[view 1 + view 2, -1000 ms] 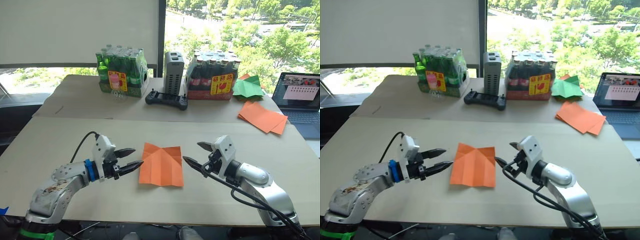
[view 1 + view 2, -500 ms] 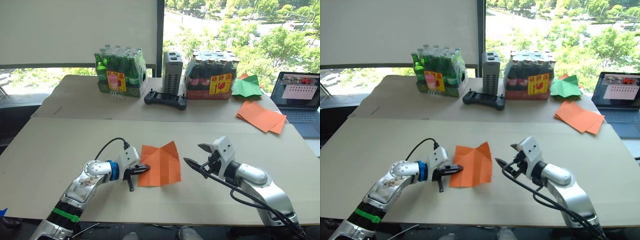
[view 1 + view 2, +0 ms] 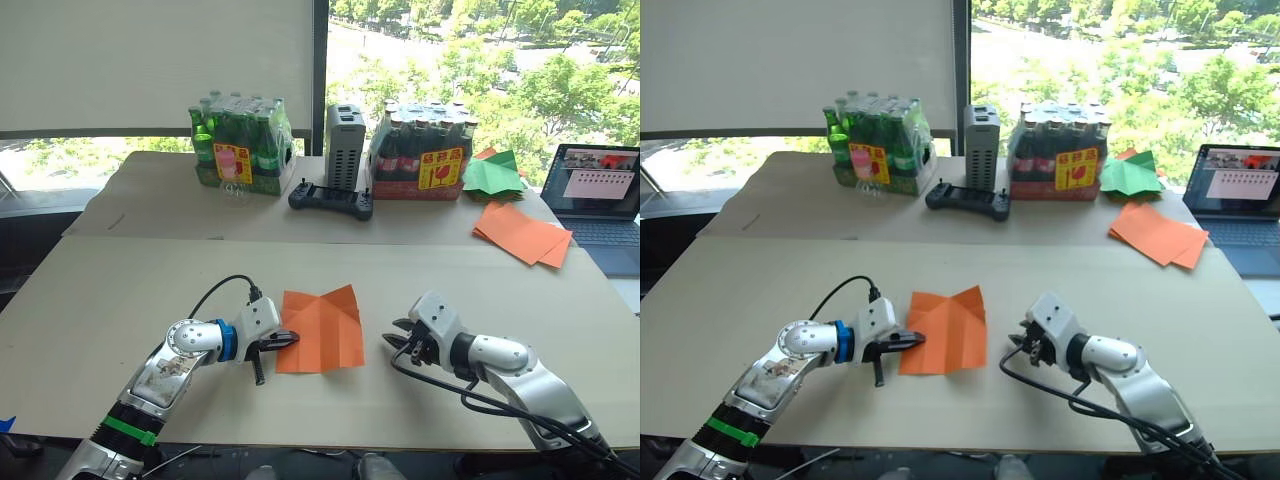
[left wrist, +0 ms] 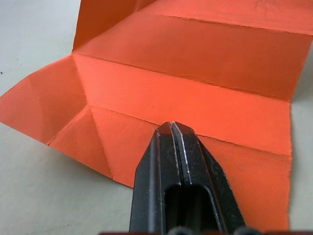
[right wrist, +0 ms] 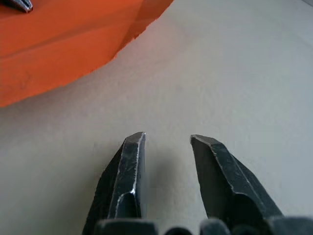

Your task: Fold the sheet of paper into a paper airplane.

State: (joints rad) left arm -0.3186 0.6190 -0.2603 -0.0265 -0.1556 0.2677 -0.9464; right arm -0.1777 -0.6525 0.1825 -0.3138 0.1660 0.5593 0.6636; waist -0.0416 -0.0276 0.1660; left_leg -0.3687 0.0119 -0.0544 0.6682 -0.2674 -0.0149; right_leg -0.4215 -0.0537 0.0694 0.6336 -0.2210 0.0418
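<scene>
The sheet of paper (image 3: 322, 330) is bright orange, creased, and lies partly folded on the near table between my two grippers. Its far corners are folded in and one flap stands up a little. My left gripper (image 3: 288, 339) is shut, its tips resting on the sheet's left edge. In the left wrist view the closed fingertips (image 4: 171, 126) lie on top of the paper (image 4: 195, 73), which runs underneath them. My right gripper (image 3: 393, 343) hovers low over bare table just right of the sheet. Its fingers (image 5: 167, 139) stand narrowly open with nothing between them.
On the far table stand a green bottle pack (image 3: 243, 145), a grey box (image 3: 345, 145), a black controller (image 3: 332, 200) and a dark bottle pack (image 3: 422, 150). At the back right are a green paper shape (image 3: 495, 175), a stack of orange sheets (image 3: 525, 235) and a laptop (image 3: 600, 195).
My left gripper moved right onto the sheet's left edge and shut. My right gripper dropped toward the table and its jaws narrowed. The sheet's far right flap has lifted slightly.
</scene>
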